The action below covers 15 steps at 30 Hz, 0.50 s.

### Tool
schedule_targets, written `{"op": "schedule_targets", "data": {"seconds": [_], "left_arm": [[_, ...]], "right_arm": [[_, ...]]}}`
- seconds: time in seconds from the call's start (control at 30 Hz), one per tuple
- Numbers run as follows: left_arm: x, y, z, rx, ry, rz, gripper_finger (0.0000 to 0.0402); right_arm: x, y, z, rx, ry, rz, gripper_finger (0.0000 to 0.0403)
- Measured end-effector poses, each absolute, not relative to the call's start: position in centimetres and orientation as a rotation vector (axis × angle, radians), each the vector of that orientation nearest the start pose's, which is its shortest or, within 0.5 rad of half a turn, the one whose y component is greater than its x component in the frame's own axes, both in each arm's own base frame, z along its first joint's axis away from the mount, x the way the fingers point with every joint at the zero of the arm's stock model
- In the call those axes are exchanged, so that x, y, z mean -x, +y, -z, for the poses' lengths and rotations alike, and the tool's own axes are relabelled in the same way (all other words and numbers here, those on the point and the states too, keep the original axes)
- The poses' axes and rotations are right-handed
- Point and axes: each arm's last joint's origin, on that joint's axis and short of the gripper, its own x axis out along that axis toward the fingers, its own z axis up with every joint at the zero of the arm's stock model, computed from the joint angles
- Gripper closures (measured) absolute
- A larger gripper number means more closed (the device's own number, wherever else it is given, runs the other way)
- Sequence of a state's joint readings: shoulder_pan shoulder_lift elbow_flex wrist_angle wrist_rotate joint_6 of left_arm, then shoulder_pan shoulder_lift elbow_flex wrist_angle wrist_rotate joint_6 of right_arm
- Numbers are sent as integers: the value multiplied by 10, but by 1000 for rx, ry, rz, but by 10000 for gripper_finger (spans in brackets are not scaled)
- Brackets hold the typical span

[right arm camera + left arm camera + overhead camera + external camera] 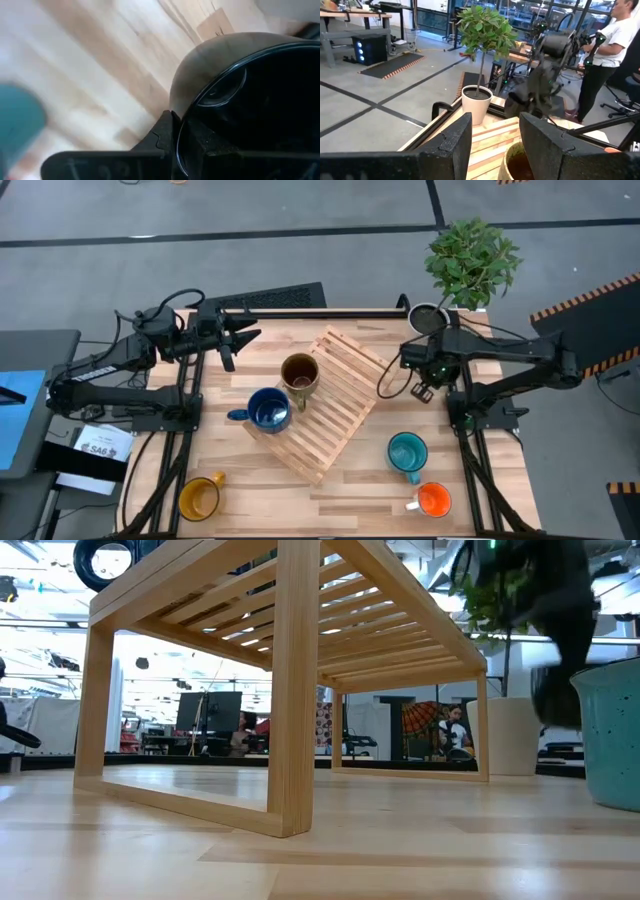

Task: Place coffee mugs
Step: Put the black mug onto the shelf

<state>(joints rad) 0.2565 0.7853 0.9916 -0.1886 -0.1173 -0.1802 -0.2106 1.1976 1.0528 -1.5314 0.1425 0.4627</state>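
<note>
Black mug (250, 100) pinched in R gripper (180, 145) fingers.

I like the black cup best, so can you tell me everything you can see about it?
The black mug is round, dark and shiny, with its open mouth showing. The right gripper holds it, one finger hooked over the rim, above the bare table beside the slatted wooden rack. In the high view the arm mostly hides it. I can't see its handle.
</note>
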Motion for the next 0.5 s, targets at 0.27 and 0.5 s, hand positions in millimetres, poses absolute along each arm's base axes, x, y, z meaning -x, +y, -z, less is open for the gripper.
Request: {"op": "schedule_targets", "data": {"seconds": [0.27,0.5], "left_arm": [[-151,43,-401,177,-51,-371,252],[-151,43,-400,177,-47,-372,252]], "right_arm": [[-176,-18,-362,-402,1332,409,363],[-218,4,-407,-292,1210,295,363]]}}
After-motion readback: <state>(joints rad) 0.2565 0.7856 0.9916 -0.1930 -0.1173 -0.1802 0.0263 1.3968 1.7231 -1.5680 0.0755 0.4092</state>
